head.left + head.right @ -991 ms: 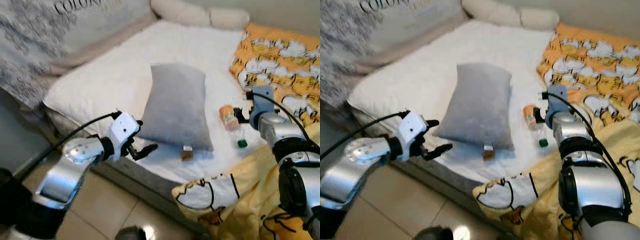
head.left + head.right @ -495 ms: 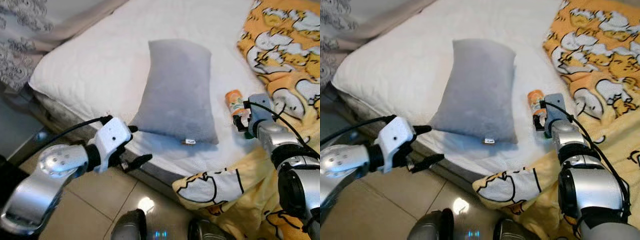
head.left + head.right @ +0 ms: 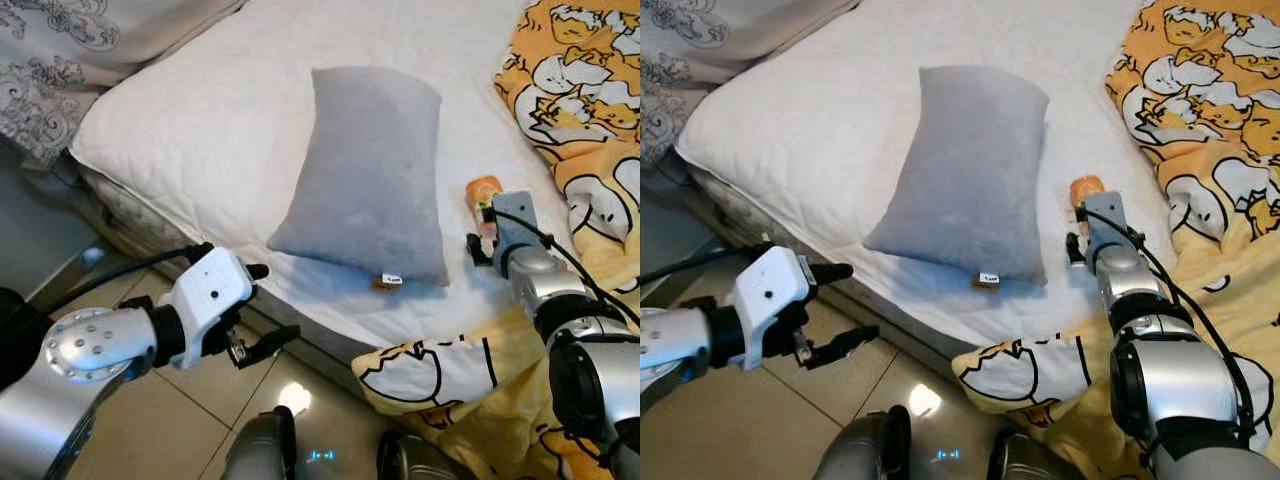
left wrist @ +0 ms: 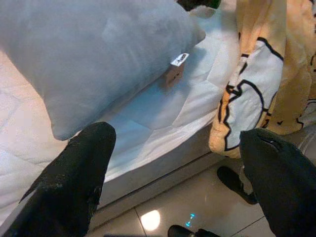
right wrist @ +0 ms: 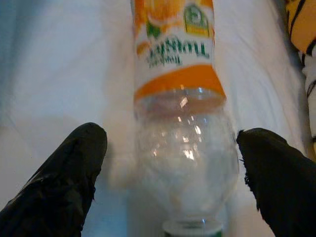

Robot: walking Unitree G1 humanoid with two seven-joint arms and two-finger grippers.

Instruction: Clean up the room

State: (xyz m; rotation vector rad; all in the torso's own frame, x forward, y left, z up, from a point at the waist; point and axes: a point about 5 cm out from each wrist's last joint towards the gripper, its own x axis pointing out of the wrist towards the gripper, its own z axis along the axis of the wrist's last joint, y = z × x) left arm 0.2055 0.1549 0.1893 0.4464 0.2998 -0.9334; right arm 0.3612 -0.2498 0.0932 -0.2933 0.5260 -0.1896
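White bed [image 3: 230, 130] beside tiled floor [image 3: 190, 430] | right claw [image 5: 168, 163] spread open, clear bottle [image 5: 180, 123] with orange label lying on the sheet between its fingers | left claw [image 3: 262, 310] open over bed edge, grey pillow [image 3: 370, 170] just ahead | yellow blanket [image 3: 590, 130] beyond right claw

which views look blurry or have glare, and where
Right wrist view: the plastic bottle is soft, with specular glints on its clear part. Left wrist view: the near black fingers are out of focus. Left eye view: a lamp reflection glares off the floor tile.
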